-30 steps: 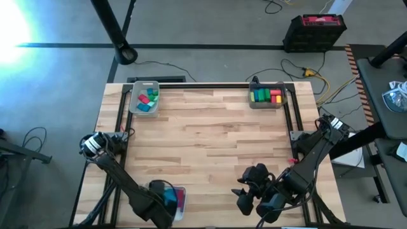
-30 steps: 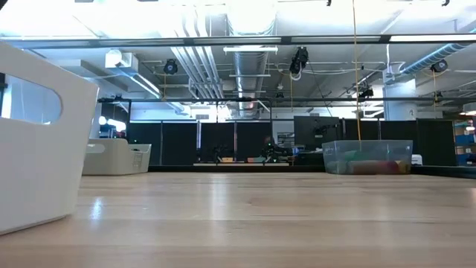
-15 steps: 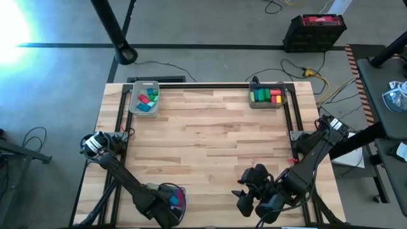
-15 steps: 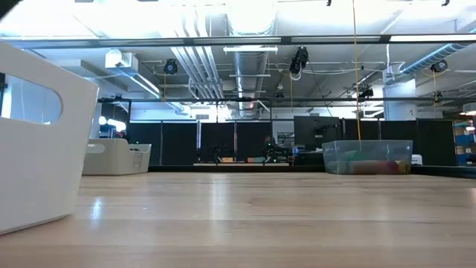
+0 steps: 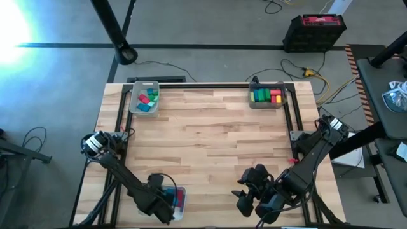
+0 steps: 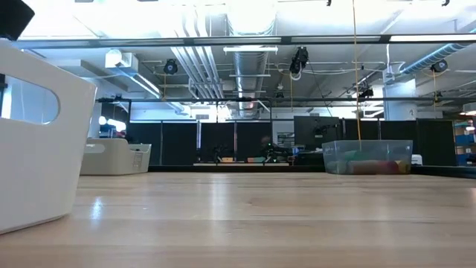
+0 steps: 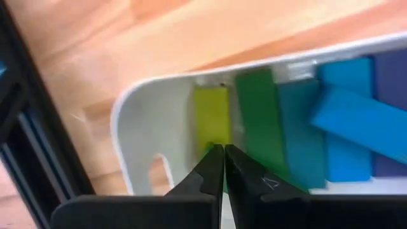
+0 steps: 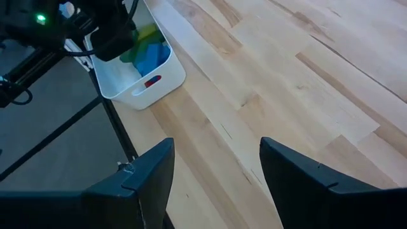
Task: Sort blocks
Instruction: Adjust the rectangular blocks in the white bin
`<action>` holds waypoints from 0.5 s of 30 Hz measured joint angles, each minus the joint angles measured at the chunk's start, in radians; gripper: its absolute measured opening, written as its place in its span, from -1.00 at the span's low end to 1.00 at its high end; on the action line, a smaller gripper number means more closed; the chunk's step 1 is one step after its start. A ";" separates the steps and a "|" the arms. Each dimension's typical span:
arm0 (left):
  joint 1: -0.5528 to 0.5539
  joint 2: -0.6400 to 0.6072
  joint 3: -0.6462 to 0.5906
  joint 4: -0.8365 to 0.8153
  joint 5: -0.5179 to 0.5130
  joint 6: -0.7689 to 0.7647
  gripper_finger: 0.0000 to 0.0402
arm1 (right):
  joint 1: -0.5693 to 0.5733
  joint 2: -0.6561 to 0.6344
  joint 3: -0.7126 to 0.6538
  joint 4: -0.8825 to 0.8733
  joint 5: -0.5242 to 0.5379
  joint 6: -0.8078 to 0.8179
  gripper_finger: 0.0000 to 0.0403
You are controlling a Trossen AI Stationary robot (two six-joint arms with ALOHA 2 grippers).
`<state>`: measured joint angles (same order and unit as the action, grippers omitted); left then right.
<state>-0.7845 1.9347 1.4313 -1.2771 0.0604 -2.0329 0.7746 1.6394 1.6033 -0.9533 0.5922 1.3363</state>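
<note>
Since half a second ago our left gripper [image 7: 219, 166] has shifted slightly over the white tray [image 7: 137, 121], fingers pressed together, holding nothing. Blocks, yellow block [image 7: 212, 121] and green block [image 7: 259, 114] among them, lie inside. Our right gripper [image 8: 216, 178] waits agape near the table's front edge.

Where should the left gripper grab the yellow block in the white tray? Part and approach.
Mid-length, across its narrow width, from above. The yellow block lies flat in the white tray, free on its tray-wall side, but the green block crowds the other, so that finger probably must wedge in. The left gripper, shut above it, must open first.
</note>
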 joint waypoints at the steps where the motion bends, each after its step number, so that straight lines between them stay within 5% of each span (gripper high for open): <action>1: 0.000 0.000 0.005 0.009 -0.001 0.005 -1.00 | 0.000 0.000 0.000 0.000 0.000 0.005 0.10; 10: -0.001 0.005 0.007 0.168 0.037 0.019 -1.00 | 0.000 0.000 0.000 0.000 -0.001 0.006 0.11; 15: 0.003 0.061 0.008 0.159 0.172 0.066 -1.00 | 0.000 0.000 0.000 0.000 0.000 -0.003 0.09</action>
<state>-0.7818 1.9961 1.4391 -1.1180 0.2328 -1.9668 0.7746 1.6394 1.6032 -0.9535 0.5919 1.3335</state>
